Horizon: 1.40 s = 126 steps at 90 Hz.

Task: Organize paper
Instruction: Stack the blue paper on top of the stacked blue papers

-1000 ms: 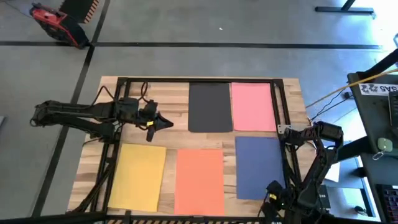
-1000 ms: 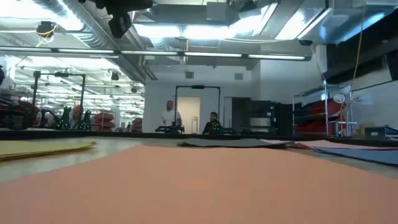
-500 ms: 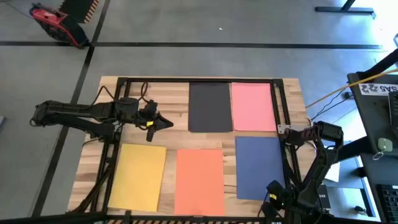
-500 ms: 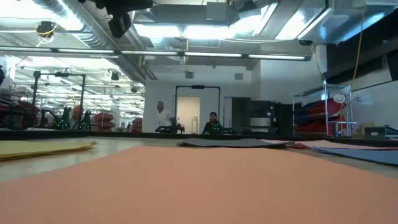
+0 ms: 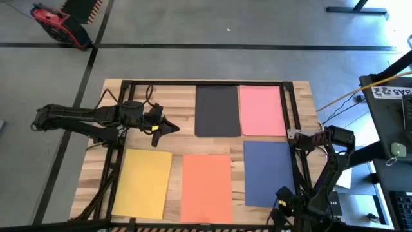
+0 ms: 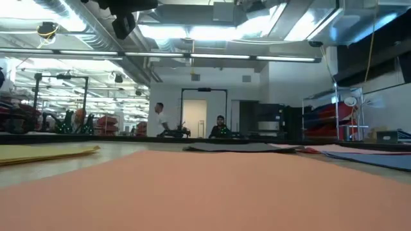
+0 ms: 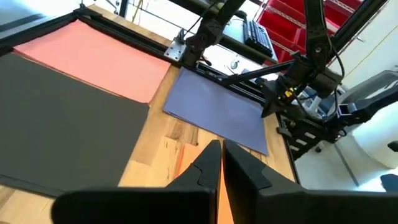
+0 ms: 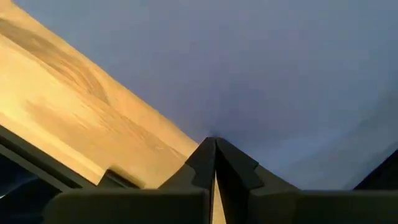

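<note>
The bench (image 5: 174, 106) was seen carrying five sheets of paper: black sheet (image 5: 217, 111) and pink sheet (image 5: 262, 110) at the far side, yellow sheet (image 5: 143, 183), orange sheet (image 5: 206, 187) and blue sheet (image 5: 267, 173) nearer. The left gripper (image 5: 172, 127), clenched and empty, was held beside the black sheet. The right gripper (image 8: 214, 163), clenched, was held at the blue sheet's edge.

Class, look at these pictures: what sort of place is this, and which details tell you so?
Probably a robotics lab or workshop hall: exposed ceiling ducts, red storage bins on shelving beyond the wooden table, and a keyboard at a nearby workstation.
</note>
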{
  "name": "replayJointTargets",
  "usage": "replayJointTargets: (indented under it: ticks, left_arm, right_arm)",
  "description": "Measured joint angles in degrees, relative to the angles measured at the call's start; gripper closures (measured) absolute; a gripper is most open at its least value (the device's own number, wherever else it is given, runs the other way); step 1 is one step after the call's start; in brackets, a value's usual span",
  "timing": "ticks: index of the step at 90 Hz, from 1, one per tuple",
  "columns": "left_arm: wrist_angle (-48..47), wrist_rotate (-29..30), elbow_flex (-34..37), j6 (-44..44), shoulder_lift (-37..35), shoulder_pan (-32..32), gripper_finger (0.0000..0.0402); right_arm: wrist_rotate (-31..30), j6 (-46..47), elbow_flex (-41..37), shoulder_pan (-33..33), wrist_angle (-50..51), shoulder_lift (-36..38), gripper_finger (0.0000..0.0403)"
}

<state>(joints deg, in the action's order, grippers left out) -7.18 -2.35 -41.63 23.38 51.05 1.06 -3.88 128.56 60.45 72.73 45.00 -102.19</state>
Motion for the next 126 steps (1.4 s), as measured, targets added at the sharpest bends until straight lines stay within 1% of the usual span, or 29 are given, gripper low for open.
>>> replayJointTargets:
  ticks: [126]
  left_arm:
    - [0.0,0.0,0.0,-1.2,0.0,0.1,0.0402]
  right_arm:
    - [-1.0,0.0,-0.1,0.0,0.9,0.5,0.0403]
